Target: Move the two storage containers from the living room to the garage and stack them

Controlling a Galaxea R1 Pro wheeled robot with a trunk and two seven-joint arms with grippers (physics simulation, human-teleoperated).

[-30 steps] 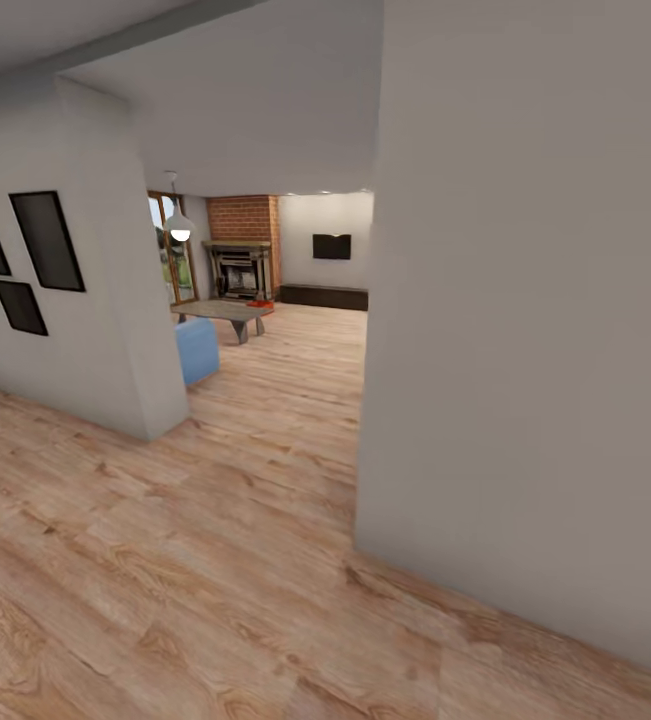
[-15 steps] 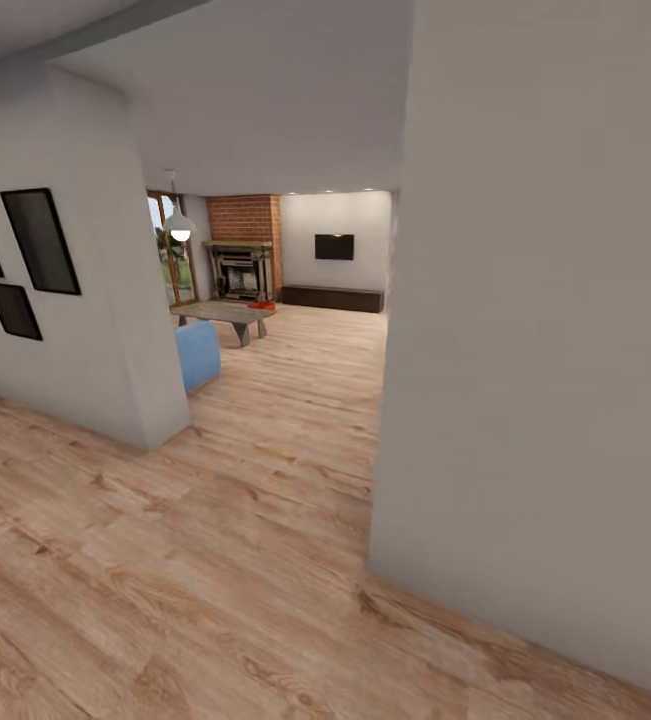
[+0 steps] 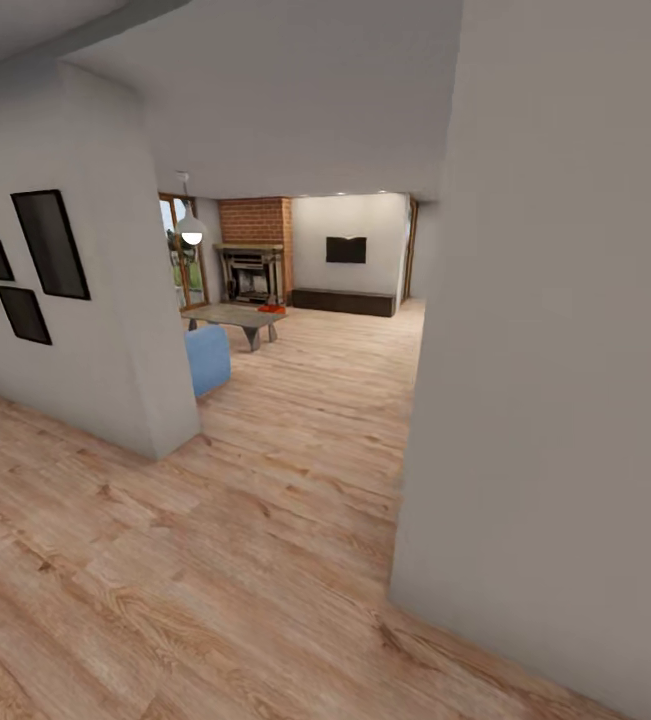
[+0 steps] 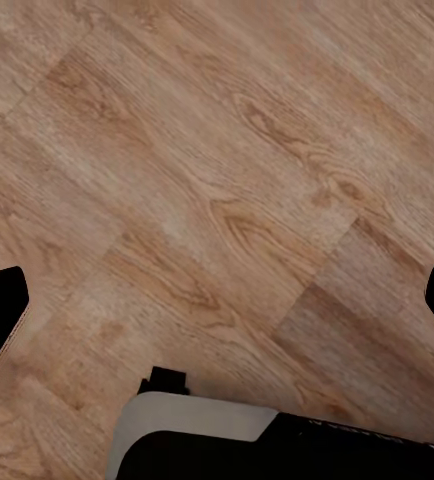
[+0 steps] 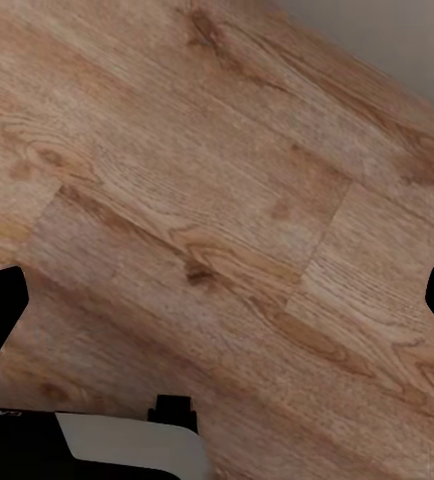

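Orange-red storage container (image 3: 272, 310) beside far grey coffee table (image 3: 227, 317).

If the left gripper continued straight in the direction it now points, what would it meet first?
The wood floor, as far as the wrist view shows. Nothing lies between the left gripper, its jaws wide apart, and the planks. How far away the floor is cannot be judged.

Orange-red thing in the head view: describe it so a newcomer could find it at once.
Look down the wood floor to the brick fireplace at the far end. Before it stands a low grey coffee table. The small orange-red thing sits at that table's right end, the only bright red spot there; too small to identify.
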